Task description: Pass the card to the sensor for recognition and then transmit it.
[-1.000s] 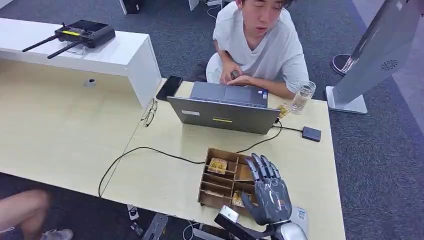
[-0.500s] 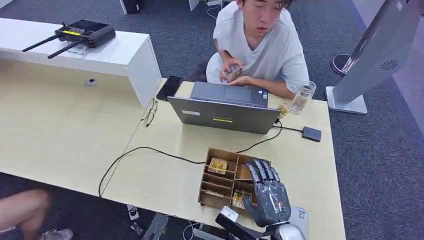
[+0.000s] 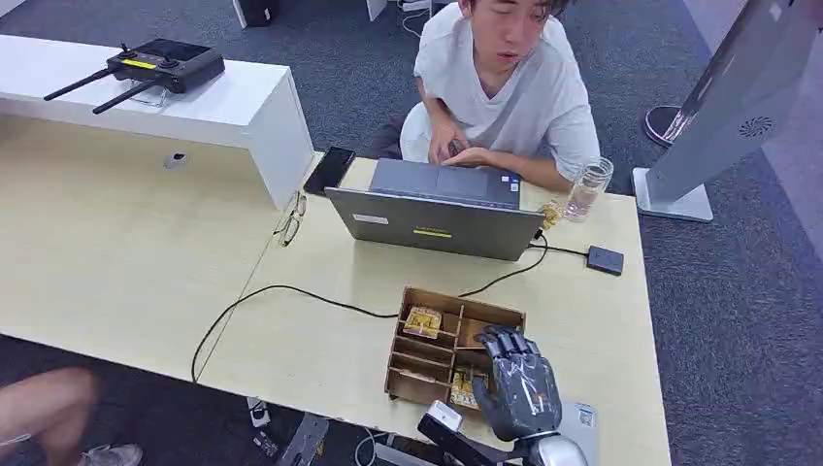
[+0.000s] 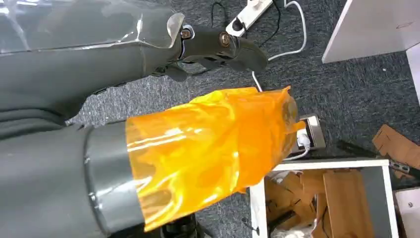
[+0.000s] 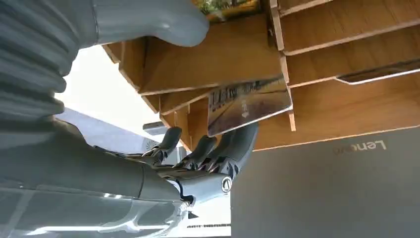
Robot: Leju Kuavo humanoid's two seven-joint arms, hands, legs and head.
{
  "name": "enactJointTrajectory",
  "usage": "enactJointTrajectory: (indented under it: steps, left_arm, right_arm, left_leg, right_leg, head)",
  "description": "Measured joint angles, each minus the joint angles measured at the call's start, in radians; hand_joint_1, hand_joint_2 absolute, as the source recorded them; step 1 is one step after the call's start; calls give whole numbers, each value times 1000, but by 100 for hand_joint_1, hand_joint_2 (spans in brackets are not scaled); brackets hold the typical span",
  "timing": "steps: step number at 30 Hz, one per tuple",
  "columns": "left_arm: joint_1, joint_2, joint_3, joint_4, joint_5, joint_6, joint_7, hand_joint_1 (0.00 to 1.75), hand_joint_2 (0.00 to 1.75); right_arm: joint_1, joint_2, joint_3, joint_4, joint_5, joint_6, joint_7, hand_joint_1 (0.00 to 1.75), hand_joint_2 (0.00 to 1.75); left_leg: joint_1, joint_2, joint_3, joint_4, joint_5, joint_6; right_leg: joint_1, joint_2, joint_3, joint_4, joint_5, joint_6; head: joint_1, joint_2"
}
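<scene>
Wooden box [image 3: 419, 361]: right hand [image 3: 521, 388] fingers [image 5: 233, 148] under card [image 5: 250, 101] edge.

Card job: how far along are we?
Early. Nothing done yet: right hand is at the wooden organizer, its fingers touching a card that sits in its slot; a firm grip is unclear. Left: lift it, present it to the sensor, then hand it over.

Right hand [image 3: 518, 386], grey, fingers curled down, over near-right compartments of brown wooden divided box [image 3: 427, 361] on pale wooden table [image 3: 320, 340]; open grey laptop [image 3: 437, 216] beyond.
</scene>
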Motion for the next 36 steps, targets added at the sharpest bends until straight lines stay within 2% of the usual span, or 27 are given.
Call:
enactJointTrajectory:
  steps: [16, 22, 25, 29, 36]
  left_arm:
    - [0, 0, -2, 0, 1, -2, 0, 0, 0]
    - [0, 0, -2, 0, 5, -2, -1, 0, 0]
    - [0, 0, -3, 0, 6, -2, -1, 0, 0]
    - [0, 0, -3, 0, 7, -2, -1, 0, 0]
    - [0, 0, -4, 0, 8, -6, 0, 0, 0]
  right_arm:
    - [-6, 8, -12, 18, 14, -14, -6, 66, 175]
    - [-8, 8, -15, 17, 19, -14, -7, 80, 175]
    - [-9, 8, -15, 16, 21, -13, -7, 80, 175]
    - [-10, 8, -15, 14, 23, -10, -8, 99, 175]
    - [-18, 8, -15, -2, 24, 4, -9, 117, 175]
  left_leg:
    - [0, 0, 0, 0, 0, 0]
    - [0, 0, 0, 0, 0, 0]
    - [0, 0, 0, 0, 0, 0]
    - [0, 0, 0, 0, 0, 0]
    - [0, 0, 0, 0, 0, 0]
  right_leg:
    - [0, 0, 0, 0, 0, 0]
    - [0, 0, 0, 0, 0, 0]
    - [0, 0, 0, 0, 0, 0]
    - [0, 0, 0, 0, 0, 0]
    - [0, 0, 0, 0, 0, 0]
  head:
    - [0, 0]
    - [0, 0]
    - [0, 0]
    - [0, 0]
    - [0, 0]
